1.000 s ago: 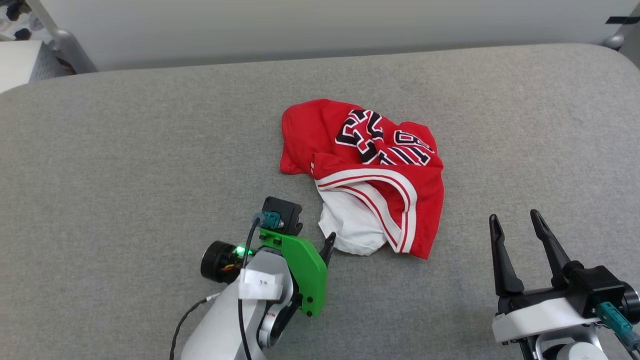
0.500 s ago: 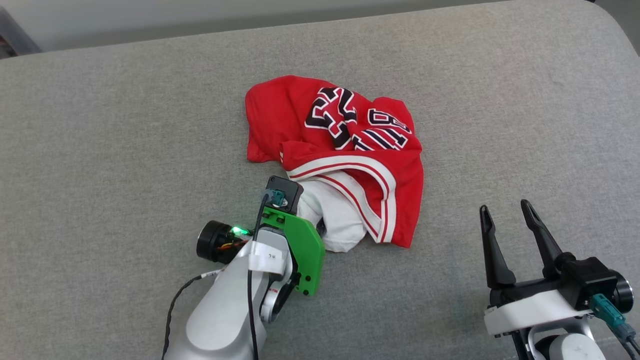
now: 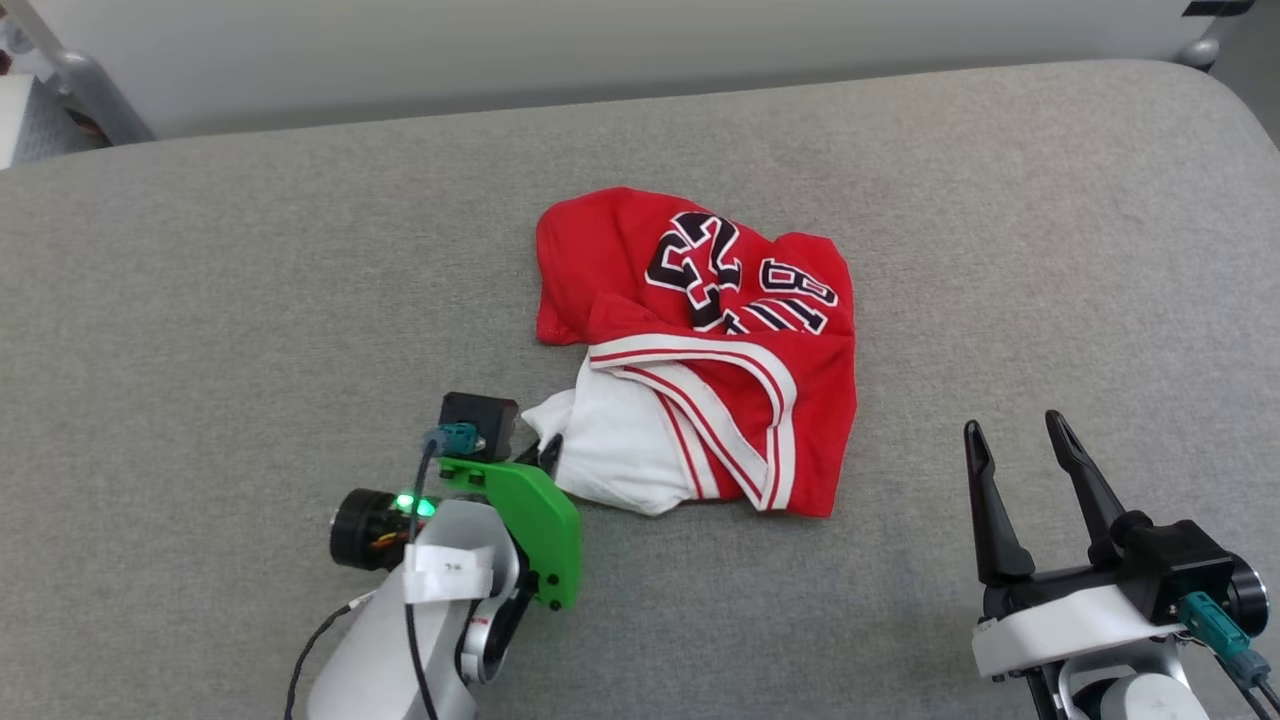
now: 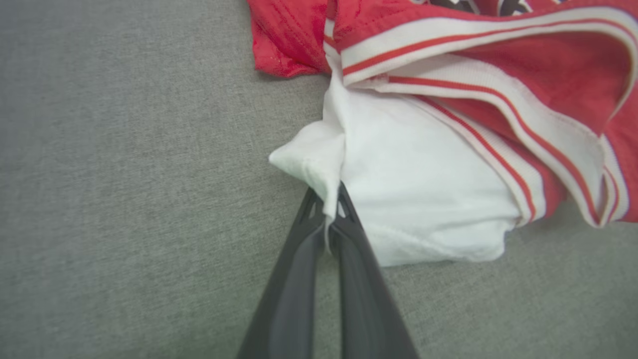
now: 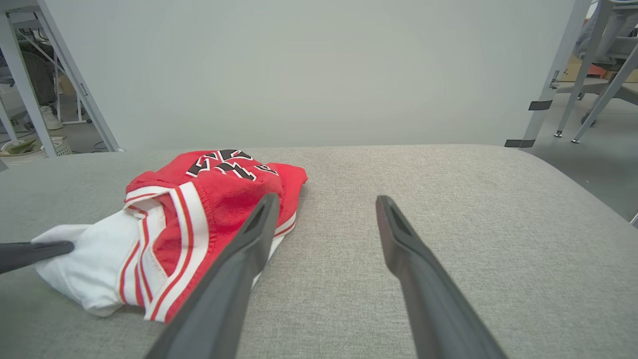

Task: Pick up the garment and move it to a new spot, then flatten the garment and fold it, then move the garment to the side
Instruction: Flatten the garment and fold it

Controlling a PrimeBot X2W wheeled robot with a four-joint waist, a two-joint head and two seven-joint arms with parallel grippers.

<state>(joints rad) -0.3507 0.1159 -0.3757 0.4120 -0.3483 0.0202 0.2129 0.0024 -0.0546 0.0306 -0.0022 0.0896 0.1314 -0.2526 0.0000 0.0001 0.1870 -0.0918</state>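
Creased black-and-white lettering (image 3: 692,268) on the garment (image 3: 810,400) is illegible.

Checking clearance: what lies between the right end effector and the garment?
Just bare grey cushion separates the right end effector from the garment, in the head view.

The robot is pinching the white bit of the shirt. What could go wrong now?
The left gripper pinches only a thin white fold of the shirt, so it might slip out when lifted. The shirt is bunched up, so it may hang twisted and land crumpled. The right gripper stands open, apart from it, too far to help quickly.
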